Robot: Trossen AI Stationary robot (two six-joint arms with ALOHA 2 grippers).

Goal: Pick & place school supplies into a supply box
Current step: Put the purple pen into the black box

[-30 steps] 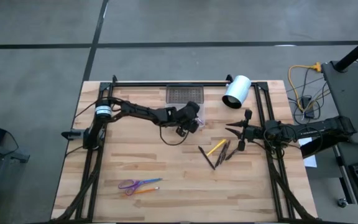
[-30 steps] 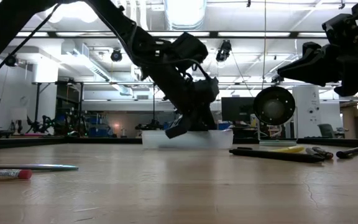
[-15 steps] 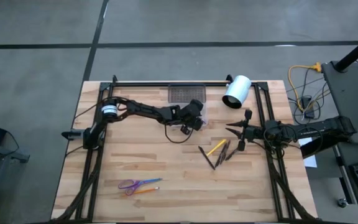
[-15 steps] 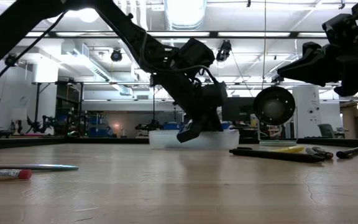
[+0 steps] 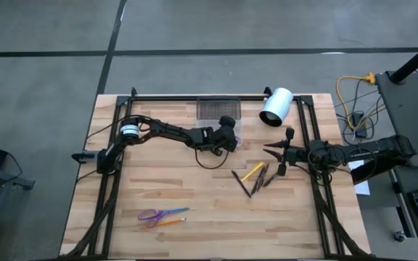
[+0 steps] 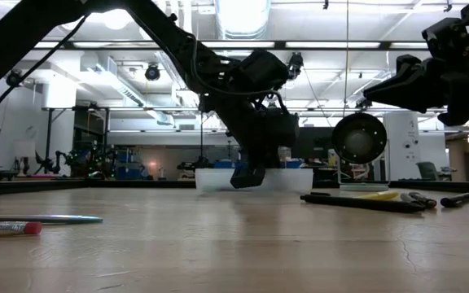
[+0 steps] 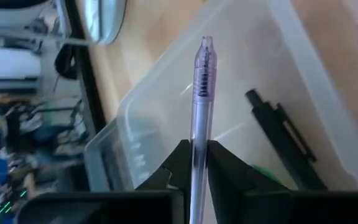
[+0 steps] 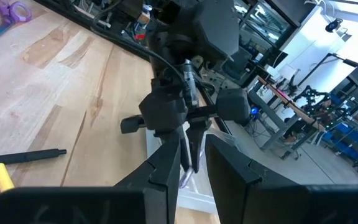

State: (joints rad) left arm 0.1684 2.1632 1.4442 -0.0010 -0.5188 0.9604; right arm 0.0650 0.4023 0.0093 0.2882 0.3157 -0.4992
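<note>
My left gripper [image 5: 227, 138] is over the clear supply box [image 5: 239, 127] at the table's far middle, shut on a clear purple-tinted pen [image 7: 201, 93]. The box [image 7: 135, 118] holds a black pen [image 7: 278, 140] and something green [image 7: 267, 174]. Its mesh-patterned part [image 5: 216, 110] lies on the far side. A yellow pencil [image 5: 252, 172] and dark pens [image 5: 261, 178] lie in a heap on the table at right centre. My right gripper [image 5: 274, 154] hovers open just right of that heap. Purple-handled scissors [image 5: 154, 214] and an orange stick [image 5: 171, 221] lie near the front left. My left gripper pinches the pen's barrel [image 7: 196, 146] between its two fingers [image 7: 225, 158]. The pen runs along the fingers and sticks out well past their tips, its far end [image 7: 205, 42] over the box. The fingers slant down from the table's left. Whether the pen's end touches the box, I cannot tell.
A white cylinder with a dark opening [image 5: 276, 106] lies at the far right, next to the box. Black frame rails [image 5: 307, 138] run along the table's far, left and right sides. A cable [image 5: 205, 161] loops in the air from the left arm.
My left gripper has gone a little toward the table's right and far edge, over the box. The right arm has kept still.
</note>
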